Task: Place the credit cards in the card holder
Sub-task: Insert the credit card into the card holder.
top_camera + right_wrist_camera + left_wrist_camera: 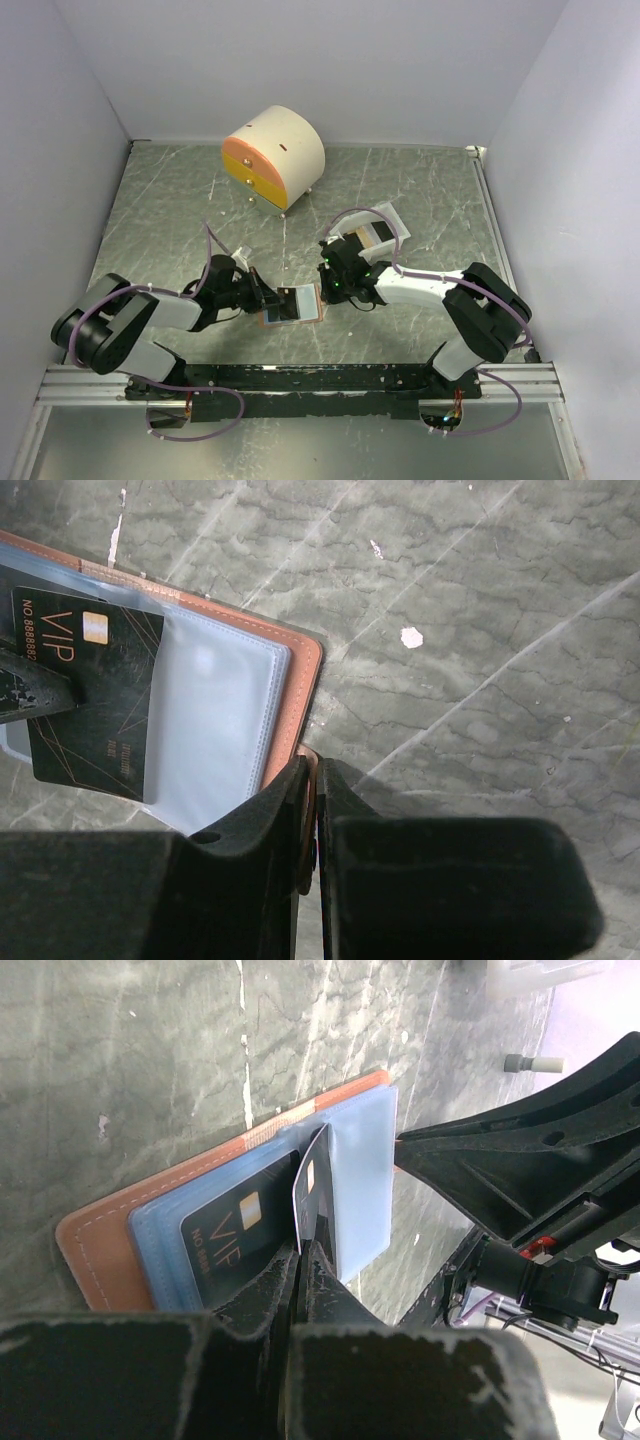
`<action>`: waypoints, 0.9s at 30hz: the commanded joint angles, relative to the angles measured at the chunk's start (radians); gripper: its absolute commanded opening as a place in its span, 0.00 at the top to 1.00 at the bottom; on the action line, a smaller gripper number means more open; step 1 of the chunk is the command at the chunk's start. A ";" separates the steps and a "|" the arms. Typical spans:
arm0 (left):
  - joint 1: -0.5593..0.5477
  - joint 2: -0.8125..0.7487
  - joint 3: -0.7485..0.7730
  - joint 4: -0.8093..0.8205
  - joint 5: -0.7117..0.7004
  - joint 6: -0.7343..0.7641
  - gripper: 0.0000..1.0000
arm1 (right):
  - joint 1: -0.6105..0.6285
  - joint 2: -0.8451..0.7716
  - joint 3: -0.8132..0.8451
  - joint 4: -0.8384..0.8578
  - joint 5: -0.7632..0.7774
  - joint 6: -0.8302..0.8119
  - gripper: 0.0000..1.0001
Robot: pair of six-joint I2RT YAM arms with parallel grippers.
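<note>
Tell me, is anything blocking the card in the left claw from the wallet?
Nothing visible. The left gripper holds a black card edge-down on the card holder's clear sleeves, beside another black card lying flat there.

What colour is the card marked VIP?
The card is black, with gold lettering and fine gold lines; the right wrist view shows it best.

Grey marbled table (420, 190), open card holder (292, 305), round cabinet (275, 155) behind, white tray (378, 232) right
</note>
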 commanded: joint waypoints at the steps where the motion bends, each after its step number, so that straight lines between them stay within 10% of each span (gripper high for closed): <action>1: -0.012 0.023 -0.025 -0.103 -0.028 0.008 0.93 | 0.009 -0.007 0.008 0.006 -0.001 0.013 0.91; 27: -0.047 0.069 0.007 -0.008 -0.048 -0.006 0.92 | 0.021 -0.044 -0.059 0.119 -0.069 0.123 0.94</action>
